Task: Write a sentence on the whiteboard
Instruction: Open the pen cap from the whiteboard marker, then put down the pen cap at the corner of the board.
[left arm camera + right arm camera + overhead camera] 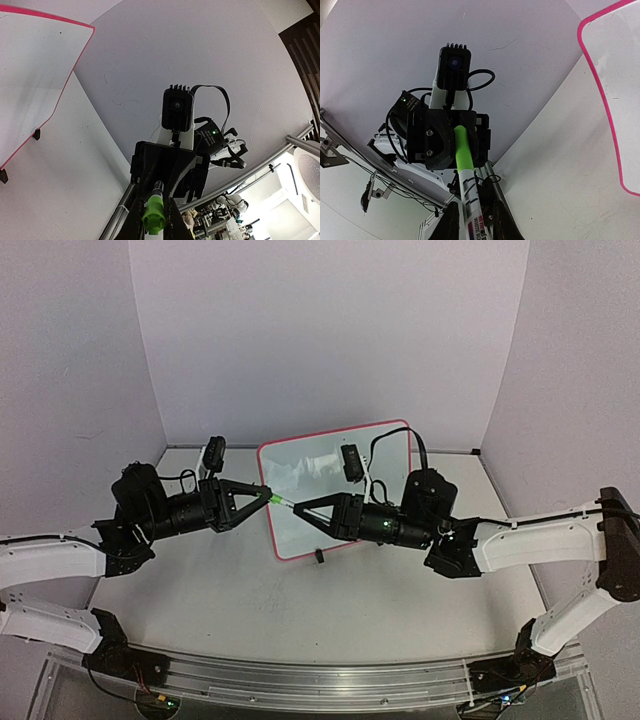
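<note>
The whiteboard leans upright at the table's middle, with a red-pink rim and a blank face; no sentence shows on it. It also shows in the left wrist view and the right wrist view. A white marker with a green cap hangs level in front of the board's left edge, between both grippers. My left gripper is shut on the green cap. My right gripper is shut on the marker's white barrel.
Two black clip feet prop the board's lower edge. White walls close the table at the back and sides. The metal rail with both arm bases runs along the near edge.
</note>
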Available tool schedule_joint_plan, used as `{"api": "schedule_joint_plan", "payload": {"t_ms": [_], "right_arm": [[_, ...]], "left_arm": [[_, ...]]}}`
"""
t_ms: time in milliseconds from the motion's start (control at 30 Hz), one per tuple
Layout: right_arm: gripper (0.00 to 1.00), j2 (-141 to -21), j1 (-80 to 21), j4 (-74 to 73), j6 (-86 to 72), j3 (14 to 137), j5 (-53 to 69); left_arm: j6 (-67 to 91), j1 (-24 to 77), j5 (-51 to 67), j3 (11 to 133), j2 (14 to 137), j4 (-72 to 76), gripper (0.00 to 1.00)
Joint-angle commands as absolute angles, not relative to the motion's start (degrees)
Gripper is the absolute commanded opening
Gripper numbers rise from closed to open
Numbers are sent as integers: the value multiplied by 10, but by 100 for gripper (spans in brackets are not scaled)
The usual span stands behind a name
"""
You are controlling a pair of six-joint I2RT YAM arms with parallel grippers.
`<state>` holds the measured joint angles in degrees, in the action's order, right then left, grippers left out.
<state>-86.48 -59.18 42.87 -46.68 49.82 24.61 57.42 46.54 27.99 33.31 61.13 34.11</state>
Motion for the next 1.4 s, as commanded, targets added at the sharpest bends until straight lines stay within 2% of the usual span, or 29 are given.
{"api": "schedule_joint_plan", "payload": {"t_ms": [0, 133, 400, 800, 900, 967, 1133, 1200, 1367], "right_arm": [[14, -844, -602, 495, -469, 503, 241], [0, -841, -602, 508, -474, 493, 229], [0, -808, -595, 510, -473, 431, 152], [0, -762, -586, 501, -466, 380, 155], [0, -745, -586, 466, -448, 381, 153], [0, -731, -586, 406, -423, 391, 150], [0, -697, -586, 220, -347, 438, 118], [0, -685, -586, 164, -326, 454, 94], [0, -678, -586, 90, -292, 470, 45]], "left_arm": [[567, 467, 285, 344, 614, 314, 0], [568, 466, 284, 343, 613, 314, 0], [568, 432, 249, 358, 598, 320, 0], [572, 345, 243, 402, 588, 303, 0], [539, 337, 232, 413, 567, 223, 0], [496, 332, 204, 423, 543, 115, 0], [404, 330, 60, 471, 502, -193, 0], [391, 329, 12, 478, 509, -272, 0], [361, 329, -34, 492, 584, -348, 0]]}}
